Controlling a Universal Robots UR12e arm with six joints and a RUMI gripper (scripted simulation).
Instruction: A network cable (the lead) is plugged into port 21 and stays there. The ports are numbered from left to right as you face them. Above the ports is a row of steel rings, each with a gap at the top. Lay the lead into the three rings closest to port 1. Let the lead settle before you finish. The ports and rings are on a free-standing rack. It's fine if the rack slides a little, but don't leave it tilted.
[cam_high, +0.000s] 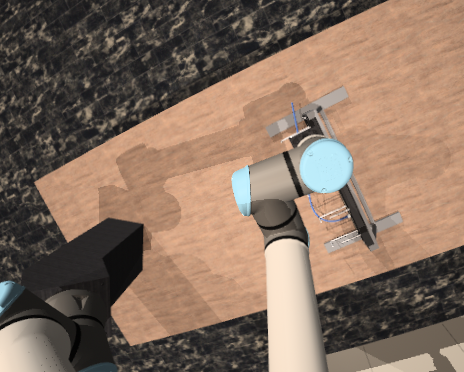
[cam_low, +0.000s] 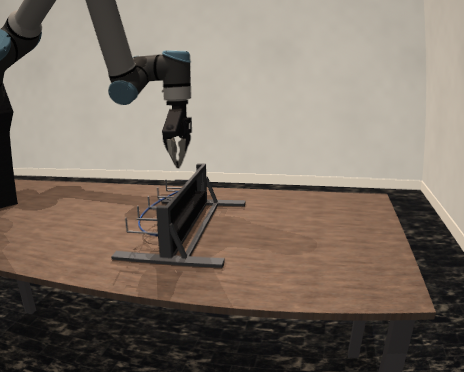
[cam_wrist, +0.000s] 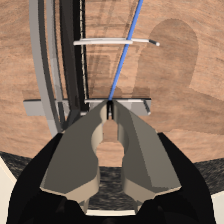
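The rack (cam_high: 362, 216) (cam_low: 164, 230) (cam_wrist: 73, 60) stands upright on its feet. The blue lead (cam_high: 294, 117) (cam_low: 140, 226) (cam_wrist: 120, 68) curves out from the port face near the lower end in the top view and runs to the far end, past the foot. In the wrist view it crosses a steel ring (cam_wrist: 100, 42) between the panel and the ring's outer end. I cannot tell whether it lies inside every ring; the arm hides the middle. My gripper (cam_low: 177, 165) (cam_wrist: 110, 101) is shut and empty, well above the rack's top. The fingertips hide the lead's end in the wrist view.
More rings (cam_high: 334, 214) (cam_low: 127, 225) stick out from the port side near the other end. The rack's feet (cam_high: 336, 96) (cam_low: 200, 261) (cam_wrist: 40, 107) reach out on both sides of the panel. A wooden table (cam_high: 200, 195) (cam_low: 310, 250) carries the rack. The arm's shadow falls across it.
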